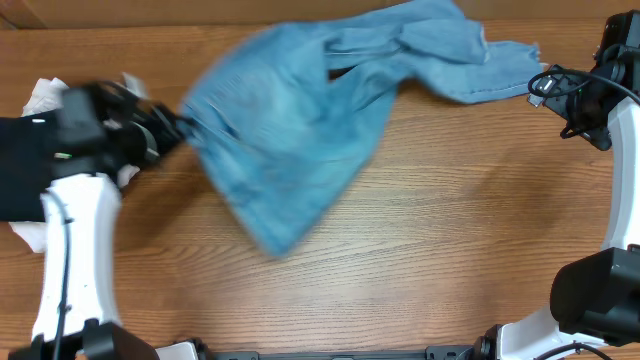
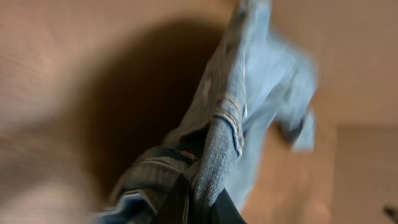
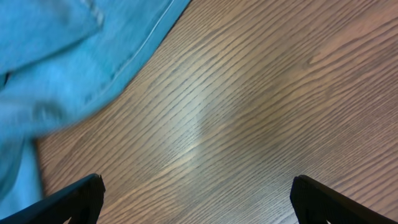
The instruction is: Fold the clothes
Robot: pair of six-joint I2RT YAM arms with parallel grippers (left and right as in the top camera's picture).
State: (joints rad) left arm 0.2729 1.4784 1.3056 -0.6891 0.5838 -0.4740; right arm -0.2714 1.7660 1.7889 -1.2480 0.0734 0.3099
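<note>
Denim first: the jeans [image 1: 300,130] hang bunched and blurred over the far middle of the table [image 1: 420,260], one end trailing toward the right. We have the left gripper [image 1: 178,128] clamped on their left edge (its wrist view shows cloth pinched between the fingers), while the right gripper [image 3: 196,186] stands spread wide on nothing, just beside the cloth. To do this step well, we judge, we should lay the jeans flat and unbunched before any fold, the right taking the far end. Counted: one pair of jeans, two grippers, one black garment [image 1: 20,170], one white garment [image 1: 42,97]
</note>
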